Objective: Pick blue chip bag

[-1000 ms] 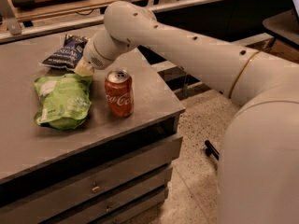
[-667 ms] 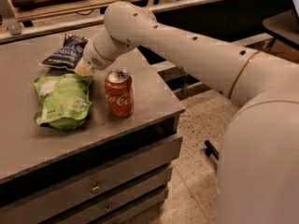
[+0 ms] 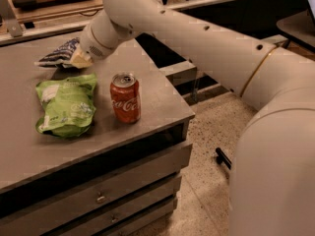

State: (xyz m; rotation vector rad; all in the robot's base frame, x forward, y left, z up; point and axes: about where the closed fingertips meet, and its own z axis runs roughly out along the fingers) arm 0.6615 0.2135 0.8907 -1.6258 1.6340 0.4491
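Camera view, gripper: my gripper [image 3: 79, 59] is out over the counter's [image 3: 29, 156] far part, at the end of my arm [image 3: 197, 38], which reaches in from the right edge.
Fingers: clenched, as far as I can see, on the right end of the blue bag [image 3: 58, 55]; they read as one pale wedge pressed into the foil.
Blue bag: near the far edge, behind the green bag [image 3: 66, 104] and apart from it, its free end pointing toward the left edge. I cannot tell whether it hangs clear of the counter or drags on it.
Others: the can [image 3: 125, 98] stands upright toward the right edge, just right of the green bag and not touching it.
Risk, slip: I hold only one end of crinkled foil. I judge it could slide out if I lift fast.
Risk, drop: a slip would land it on the counter or send it off the far edge.
Risk, snag: the loose end could brush the green bag if I pull toward the near edge, but my wrist is well clear of the can.
Change from earlier: my arm stands higher and my gripper has hardly moved sideways. The blue bag has shifted left and looks flatter and more stretched. The green bag and can have not moved.
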